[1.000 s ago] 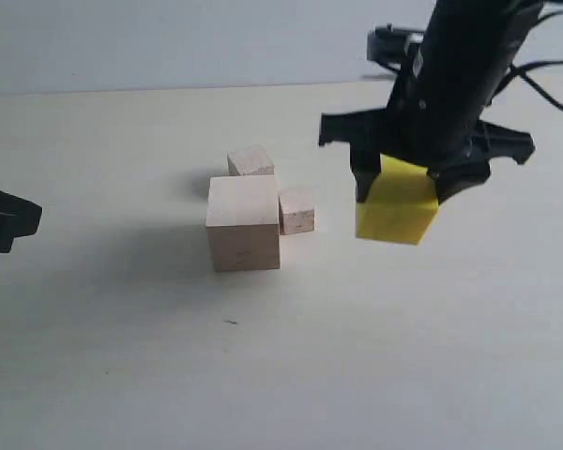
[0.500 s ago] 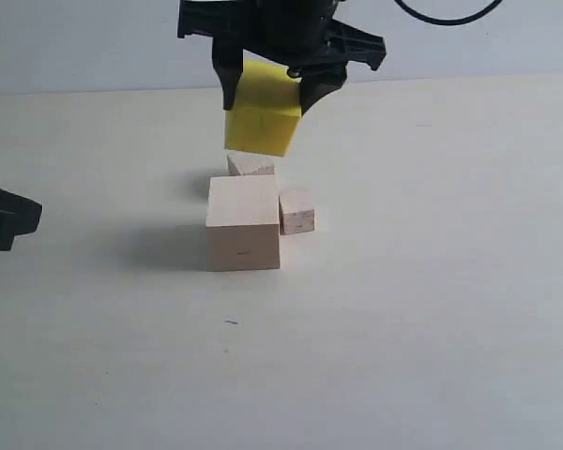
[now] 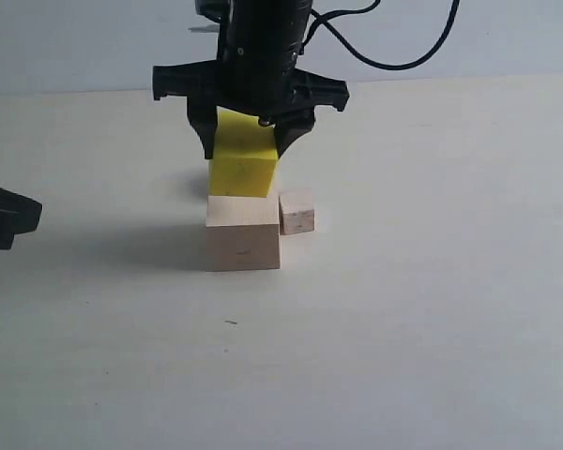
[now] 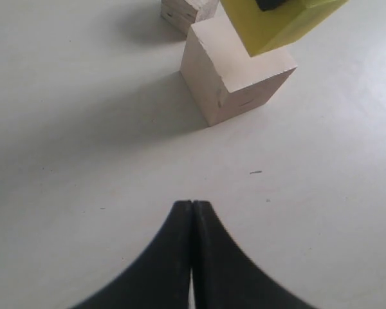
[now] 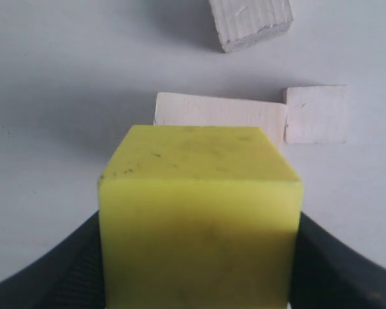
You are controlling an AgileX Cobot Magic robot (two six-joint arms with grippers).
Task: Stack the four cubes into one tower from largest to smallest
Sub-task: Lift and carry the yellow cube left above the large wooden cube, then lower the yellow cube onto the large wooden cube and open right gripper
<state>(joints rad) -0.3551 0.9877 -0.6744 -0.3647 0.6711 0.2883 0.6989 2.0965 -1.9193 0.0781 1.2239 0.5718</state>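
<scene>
My right end effector (image 3: 247,141) is clamped on the yellow cube (image 3: 244,171), one finger on each side, holding it directly over the large wooden cube (image 3: 243,234). Their faces meet in the exterior view, but I cannot tell whether the yellow one rests there. My right wrist view shows what that view hides: the small wooden cube (image 5: 251,22) lying beyond the large one, apart from it. The smallest cube (image 3: 296,211) sits just beside the large cube, on its right in the exterior view. My left wrist view shows my left end effector (image 4: 192,257) pressed together on nothing, well apart from the cubes. The yellow cube has equal sides and no long axis; from the left wrist it looks tilted against the wooden cube's top. The desk (image 3: 432,309) is pale and matte, with a few dark specks (image 3: 230,322). A plain light wall (image 3: 75,42) rises behind.
</scene>
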